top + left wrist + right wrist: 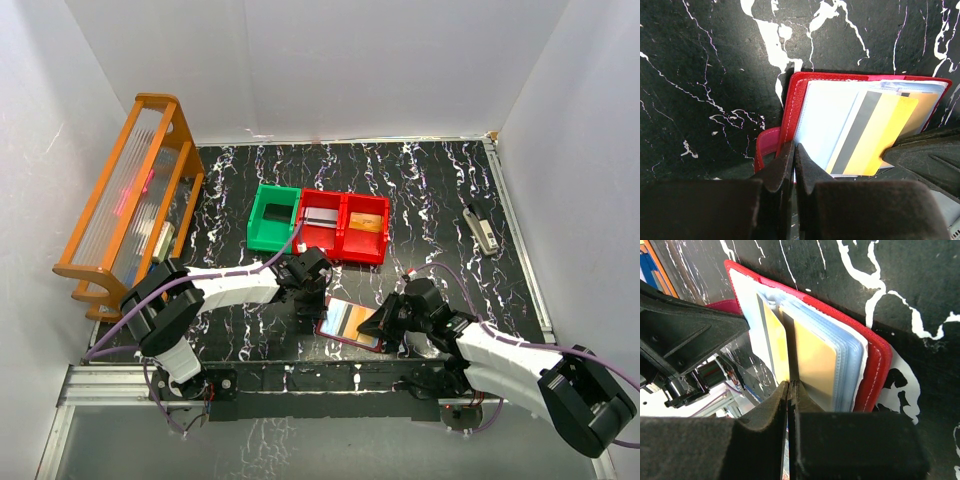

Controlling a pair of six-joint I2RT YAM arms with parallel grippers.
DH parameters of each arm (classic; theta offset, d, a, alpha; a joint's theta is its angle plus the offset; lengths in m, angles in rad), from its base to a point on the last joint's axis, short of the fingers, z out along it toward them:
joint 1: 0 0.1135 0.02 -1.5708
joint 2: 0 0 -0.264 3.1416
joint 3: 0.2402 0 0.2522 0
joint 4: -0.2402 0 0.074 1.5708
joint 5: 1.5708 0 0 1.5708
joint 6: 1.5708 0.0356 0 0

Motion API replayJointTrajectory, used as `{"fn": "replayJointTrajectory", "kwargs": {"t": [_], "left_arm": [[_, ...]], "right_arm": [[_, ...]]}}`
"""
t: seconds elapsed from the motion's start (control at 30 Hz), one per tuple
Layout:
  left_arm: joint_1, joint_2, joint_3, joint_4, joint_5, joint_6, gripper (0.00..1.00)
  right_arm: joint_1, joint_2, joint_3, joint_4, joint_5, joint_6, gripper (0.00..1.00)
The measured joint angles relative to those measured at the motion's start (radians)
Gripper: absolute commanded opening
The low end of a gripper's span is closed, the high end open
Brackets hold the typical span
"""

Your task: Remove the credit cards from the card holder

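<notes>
Both claws are clenched. Our left claw (794,156) has its tips on the near left edge of the open card holder (790,95), we judge to pin it to the black table (700,75). Whether it pinches the cover or only presses on it, we cannot tell. Our right claw (789,387) grips the near edge of a yellow card (774,335), which sits skewed and partly out of its clear sleeve (847,365), so a pull should free it. From above we see that the holder lies by the table's near edge, between the arms, nearer than the red bin (340,250). Both our wrist views show a tan card (812,357) tucked in the next sleeve. All three views show the yellow card's dark stripe (856,132).
</notes>
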Motion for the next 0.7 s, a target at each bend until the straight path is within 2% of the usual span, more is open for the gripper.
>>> {"fn": "replayJointTrajectory", "kwargs": {"t": [0.1, 0.23, 0.3, 0.53, 0.7], "left_arm": [[0.000, -0.001, 0.000, -0.001, 0.000, 0.000, 0.07], [-0.002, -0.008, 0.001, -0.003, 0.004, 0.002, 0.32], [-0.008, -0.019, 0.002, -0.005, 0.004, 0.006, 0.39], [-0.014, -0.084, 0.003, 0.018, 0.052, 0.037, 0.43], [-0.014, -0.061, 0.011, 0.101, 0.155, 0.046, 0.35]], "right_arm": [[0.000, 0.000, 0.004, -0.008, 0.001, -0.005, 0.00], [0.000, 0.003, 0.006, -0.008, 0.001, -0.005, 0.00], [0.000, 0.019, 0.007, 0.005, -0.001, -0.004, 0.00], [0.000, 0.086, 0.031, 0.034, -0.008, -0.005, 0.00], [0.000, 0.092, 0.032, 0.041, -0.010, -0.005, 0.00]]}}
